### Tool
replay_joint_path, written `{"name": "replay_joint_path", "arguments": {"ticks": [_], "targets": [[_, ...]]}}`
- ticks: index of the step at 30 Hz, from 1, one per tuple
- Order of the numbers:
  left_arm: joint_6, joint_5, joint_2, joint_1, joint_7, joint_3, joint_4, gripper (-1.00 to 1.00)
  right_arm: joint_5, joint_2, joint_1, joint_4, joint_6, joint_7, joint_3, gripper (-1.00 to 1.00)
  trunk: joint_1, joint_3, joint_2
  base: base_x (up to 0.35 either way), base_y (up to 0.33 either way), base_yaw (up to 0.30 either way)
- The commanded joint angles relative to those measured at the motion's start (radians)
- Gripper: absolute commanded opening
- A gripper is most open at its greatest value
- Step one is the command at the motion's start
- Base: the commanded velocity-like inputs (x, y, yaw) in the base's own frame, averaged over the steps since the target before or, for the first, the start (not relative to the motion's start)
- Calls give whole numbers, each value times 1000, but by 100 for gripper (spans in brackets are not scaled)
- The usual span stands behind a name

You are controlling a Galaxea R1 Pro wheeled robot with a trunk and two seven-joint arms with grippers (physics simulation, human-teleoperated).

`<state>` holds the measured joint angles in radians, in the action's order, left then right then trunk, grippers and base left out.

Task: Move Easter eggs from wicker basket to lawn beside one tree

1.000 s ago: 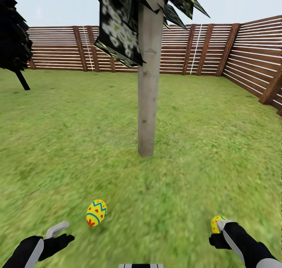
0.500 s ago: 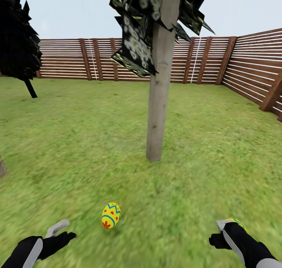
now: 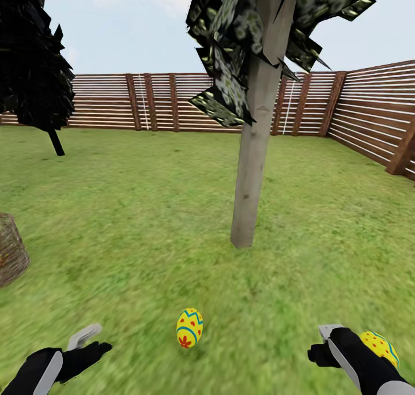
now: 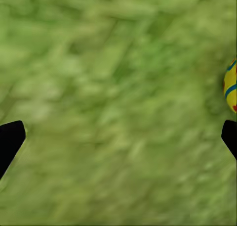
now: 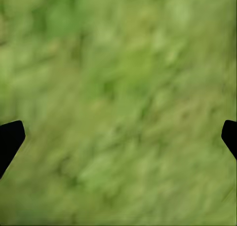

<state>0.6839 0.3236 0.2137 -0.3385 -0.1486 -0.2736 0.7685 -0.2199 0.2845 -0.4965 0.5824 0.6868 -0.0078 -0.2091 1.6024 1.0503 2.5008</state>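
Grass of a mottled green lawn (image 3: 144,210) spreads across the head view, enclosed at the back and right by a brown horizontal-slat wooden fence (image 3: 190,104) under a pale sky. An upright tree with a pale grey-tan trunk and a jagged dark green-grey crown (image 3: 253,170) stands as the landmark. An all-black tree with a thin black trunk (image 3: 34,72) stands far to its left by the fence. A tan-brown woven wicker basket (image 3: 10,256) sits at the picture's left edge, well left of the trunk; its inside cannot be seen. One bright yellow Easter egg with red spots and blue zigzag bands (image 3: 189,327) lies on the grass near the trunk's foot, on the robot's side. A second yellow egg with red dots (image 3: 380,348) lies further right, just beside the right end effector (image 3: 325,343). The left end effector (image 3: 86,343) hovers over grass.

Left wrist view: black fingertips (image 4: 10,139) stand wide apart over blurred grass, holding nothing, the first egg (image 4: 230,85) at the edge.

Right wrist view: fingertips (image 5: 10,137) equally wide, empty, over grass.
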Motion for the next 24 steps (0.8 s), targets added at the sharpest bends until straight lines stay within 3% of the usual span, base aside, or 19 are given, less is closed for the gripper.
{"name": "replay_joint_path", "arguments": {"ticks": [1, 5, 24], "targets": [[5, -1, 0, -1, -5, -3, 0, 100, -4, 2, -1, 2, 5, -1, -6, 100, -1, -3, 0, 0, 350, 0], [5, -1, -1, -1, -4, -3, 0, 100, -4, 2, -1, 2, 5, 0, -6, 100, -2, -19, -1, 0, 350, 0], [4, -2, -2, -1, -3, -1, 0, 100, -4, 1, -1, 2, 5, -1, -6, 100, -75, -78, -134, 0, 350, 0]]}}
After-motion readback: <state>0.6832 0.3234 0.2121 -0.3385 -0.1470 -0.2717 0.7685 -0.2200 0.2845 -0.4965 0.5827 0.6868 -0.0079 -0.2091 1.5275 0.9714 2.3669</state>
